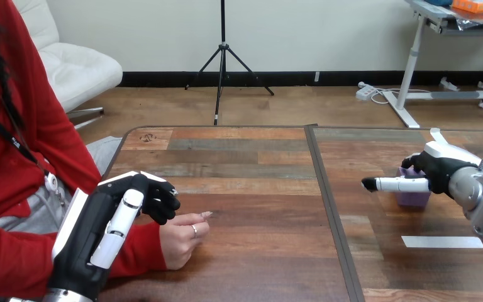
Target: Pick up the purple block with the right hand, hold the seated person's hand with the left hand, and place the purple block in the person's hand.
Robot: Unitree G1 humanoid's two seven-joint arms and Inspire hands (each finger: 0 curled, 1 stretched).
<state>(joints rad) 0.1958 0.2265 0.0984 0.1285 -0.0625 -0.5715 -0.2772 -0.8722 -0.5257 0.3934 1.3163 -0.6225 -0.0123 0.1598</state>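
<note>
At 3 o'clock on table (pixel 258 189), block (pixel 413 195) sits partly behind right hand (pixel 443 168); grip cannot be told. Judged light, rigid: pinch opposite faces. At 10 o'clock of person's hand (pixel 182 242), left hand (pixel 110 229); hold cannot be told.

Wooden table (pixel 251 170) in 2 abutting sections, seam near centre. Left hand (pixel 94 229) at lower left, over the red-sleeved wrist of the person's hand (pixel 182 242); that hand loosely closed, resting on the left section; grip not discernible. Right hand (pixel 443 170) at right, low over the right section, against the purple block (pixel 413 196); hold not discernible. White strip (pixel 443 241) flat on the table, nearer than the block, apart from it.
</note>
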